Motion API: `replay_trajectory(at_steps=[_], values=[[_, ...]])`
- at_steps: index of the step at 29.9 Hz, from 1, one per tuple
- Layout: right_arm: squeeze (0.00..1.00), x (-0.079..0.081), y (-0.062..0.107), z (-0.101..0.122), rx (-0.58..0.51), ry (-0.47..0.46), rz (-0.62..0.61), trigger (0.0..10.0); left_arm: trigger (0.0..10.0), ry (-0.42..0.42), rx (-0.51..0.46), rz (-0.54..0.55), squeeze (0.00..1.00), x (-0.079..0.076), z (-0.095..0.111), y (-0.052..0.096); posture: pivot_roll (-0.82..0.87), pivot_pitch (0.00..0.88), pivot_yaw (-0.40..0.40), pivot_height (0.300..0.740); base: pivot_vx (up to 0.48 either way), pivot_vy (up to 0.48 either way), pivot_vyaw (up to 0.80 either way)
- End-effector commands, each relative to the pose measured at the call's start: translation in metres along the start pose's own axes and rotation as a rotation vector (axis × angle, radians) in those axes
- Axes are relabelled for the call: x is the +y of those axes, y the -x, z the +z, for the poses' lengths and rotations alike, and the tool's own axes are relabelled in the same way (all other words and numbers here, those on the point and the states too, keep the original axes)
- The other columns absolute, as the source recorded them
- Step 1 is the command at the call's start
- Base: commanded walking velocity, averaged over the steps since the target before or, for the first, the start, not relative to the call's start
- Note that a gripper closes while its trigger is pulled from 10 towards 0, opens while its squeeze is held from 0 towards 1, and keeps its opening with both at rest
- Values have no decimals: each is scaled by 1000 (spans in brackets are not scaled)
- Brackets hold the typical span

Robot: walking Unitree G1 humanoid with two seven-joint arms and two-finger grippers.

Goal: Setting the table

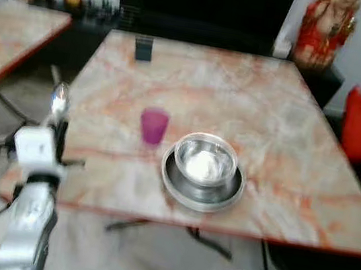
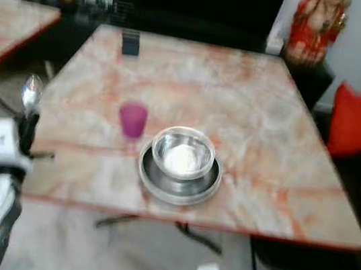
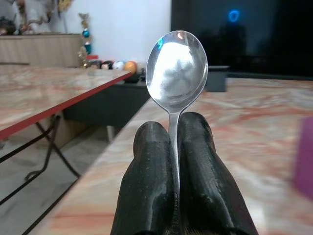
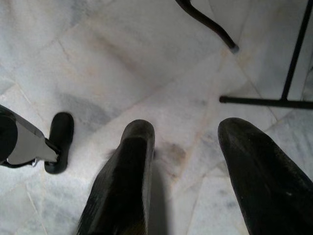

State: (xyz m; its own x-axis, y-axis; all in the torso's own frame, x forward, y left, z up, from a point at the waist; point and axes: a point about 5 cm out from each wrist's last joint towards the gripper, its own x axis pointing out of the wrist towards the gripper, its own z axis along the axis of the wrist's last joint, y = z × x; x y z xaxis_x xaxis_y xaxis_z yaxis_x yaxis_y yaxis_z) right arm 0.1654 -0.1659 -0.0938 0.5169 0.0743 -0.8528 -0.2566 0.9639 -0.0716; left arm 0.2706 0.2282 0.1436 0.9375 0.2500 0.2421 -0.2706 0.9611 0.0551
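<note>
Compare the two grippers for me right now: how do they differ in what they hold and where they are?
The left gripper has its jaws shut on a spoon, bowl end up; the right gripper has its jaws open and holds nothing. The left is raised at the table's left edge, near the purple cup; the right hangs low, pointing at the marble floor. Both have black fingers.
</note>
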Motion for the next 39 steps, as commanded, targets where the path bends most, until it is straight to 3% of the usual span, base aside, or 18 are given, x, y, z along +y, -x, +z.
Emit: replay_trajectory(at_steps=[1,24,33,39], values=[[0,-9,2,-6,14,-17,-25,10000,10000,-5,-21,-17,0,-6,5,-3,-8,0,-17,740,0,-469,0],[0,-13,2,-3,-5,-33,-33,10000,10000,-8,-30,-88,0,-13,7,-5,-22,0,-1,740,0,-465,0],[0,-15,3,-5,-2,-41,-37,10000,10000,33,1,-187,0,-24,7,-7,-15,0,-3,740,0,-28,0],[0,-4,0,3,-15,-43,-23,10000,10000,49,15,-208,0,-25,7,-6,-13,0,-1,740,0,0,0]])
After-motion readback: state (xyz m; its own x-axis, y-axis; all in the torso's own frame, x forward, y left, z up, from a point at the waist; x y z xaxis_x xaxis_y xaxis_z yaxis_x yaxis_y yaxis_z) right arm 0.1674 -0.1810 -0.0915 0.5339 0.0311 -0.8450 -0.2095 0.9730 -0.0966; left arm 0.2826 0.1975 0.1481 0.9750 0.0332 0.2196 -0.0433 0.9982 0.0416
